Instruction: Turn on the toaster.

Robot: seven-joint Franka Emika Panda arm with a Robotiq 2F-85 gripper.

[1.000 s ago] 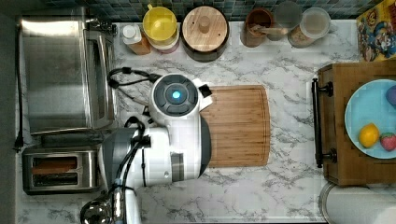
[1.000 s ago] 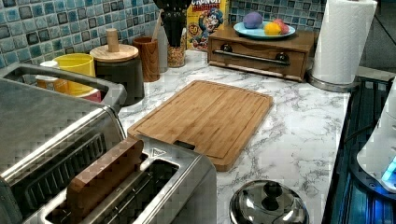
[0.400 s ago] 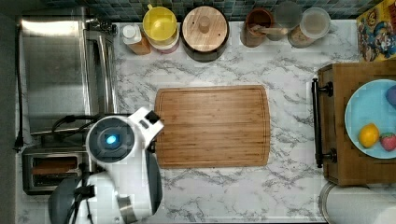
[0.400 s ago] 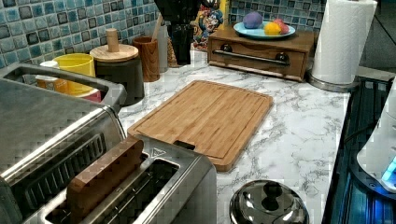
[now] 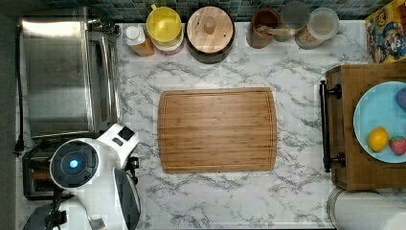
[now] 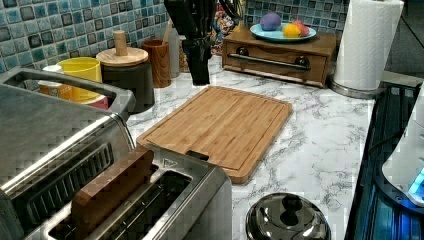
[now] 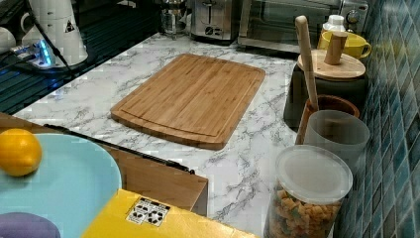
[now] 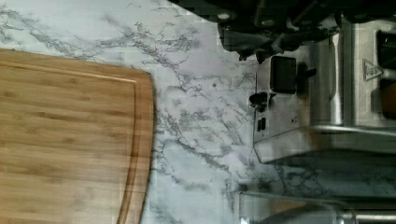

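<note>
White Franka arm with a glowing blue ring [image 5: 74,164] over the top view's lower left corner, covering most of the small boxy stainless-steel pop-up toaster [image 5: 32,172], which stands just below the large steel toaster oven [image 5: 62,72] in that view; in the wrist view the toaster's end face [image 8: 299,107] lies close under the camera, bearing a black lever [image 8: 283,74] and a small black knob [image 8: 258,99]; dark gripper [image 8: 275,39] still well above the lever, whether released or clenched cannot be told; in the left view a brown slice [image 6: 112,187] stands upright in one of the toaster's two long slots [image 6: 150,200]; rectangular bamboo cutting board [image 5: 218,129] flat on the white marble counter [image 5: 287,201], well apart from the toaster; round steel lid with a black knob [image 6: 287,220] near the toaster's end in the left view.
</note>
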